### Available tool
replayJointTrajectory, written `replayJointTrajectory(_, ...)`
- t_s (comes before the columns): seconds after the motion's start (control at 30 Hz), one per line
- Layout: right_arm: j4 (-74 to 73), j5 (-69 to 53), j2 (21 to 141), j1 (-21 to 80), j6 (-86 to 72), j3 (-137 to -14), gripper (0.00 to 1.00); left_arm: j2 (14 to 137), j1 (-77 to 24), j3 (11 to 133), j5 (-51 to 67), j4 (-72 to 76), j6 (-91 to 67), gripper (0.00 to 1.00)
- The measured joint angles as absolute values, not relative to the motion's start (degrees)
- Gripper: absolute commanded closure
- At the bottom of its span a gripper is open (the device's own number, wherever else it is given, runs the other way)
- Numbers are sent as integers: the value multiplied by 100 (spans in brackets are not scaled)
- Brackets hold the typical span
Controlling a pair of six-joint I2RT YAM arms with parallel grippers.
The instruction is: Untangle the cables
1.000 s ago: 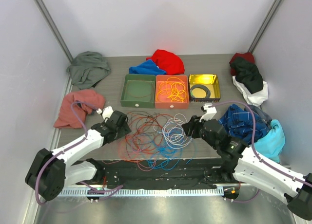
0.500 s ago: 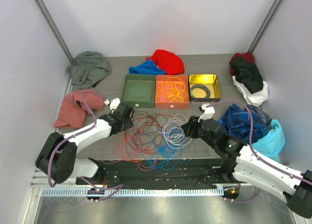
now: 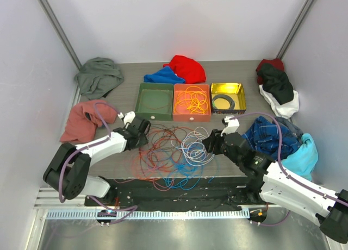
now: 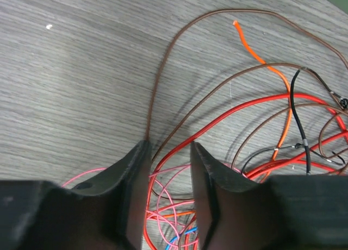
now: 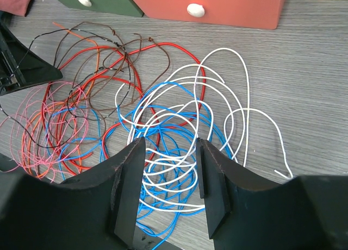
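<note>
— What is being seen to have shifted in the last second?
— The left tool (image 4: 167, 147) is being carried farther in, to the edge of the cables (image 3: 174, 149).
— And the fingers?
— Both are being held apart, with nothing clamped. The right tool (image 5: 170, 147) is being held over white and blue loops. The cables are being left tangled on the table (image 4: 65, 70), just before the orange tray (image 3: 191, 118).

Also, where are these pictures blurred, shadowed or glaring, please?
Left wrist: the left gripper's fingers are soft and dark near the lens; the brown cable is sharp, with a faint shadow on the table. Right wrist: the white cable is sharp. Top external: even light, a glint on the yellow tray.
</note>
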State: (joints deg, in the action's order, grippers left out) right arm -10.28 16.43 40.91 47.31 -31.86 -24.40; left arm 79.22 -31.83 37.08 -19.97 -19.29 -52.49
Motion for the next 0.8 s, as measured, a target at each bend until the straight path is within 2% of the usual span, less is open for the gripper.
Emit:
replayJointTrajectory(0.07, -1028, 1645, 4088, 4731, -3186, -2440, 50, 7950, -3183, 3715, -2014, -1907, -5238, 82)
replayJointTrajectory(0.1, -1028, 1647, 4088, 4731, -3186, -2438, 50, 7966, -3181, 3715, -2014, -1883, -5218, 93)
replayJointTrajectory(0.17, -1031, 1656, 4086, 4731, -3186, -2438, 50, 7968, -3175, 3712, -2021, -1883, -5251, 100)
replayJointTrajectory(0.3, -1031, 1662, 4086, 4731, -3183, -2438, 50, 7754, -3175, 3706, -1990, -1988, -5223, 100)
replayJointTrajectory(0.47, -1031, 1658, 4086, 4731, -3186, -2438, 50, 6665, -3175, 3905, -2069, -2604, -5113, 100)
replayJointTrajectory(0.8, -1028, 1625, 4084, 4731, -3201, -2438, 50, 4818, -3177, 6077, -2961, -4010, -4377, 100)
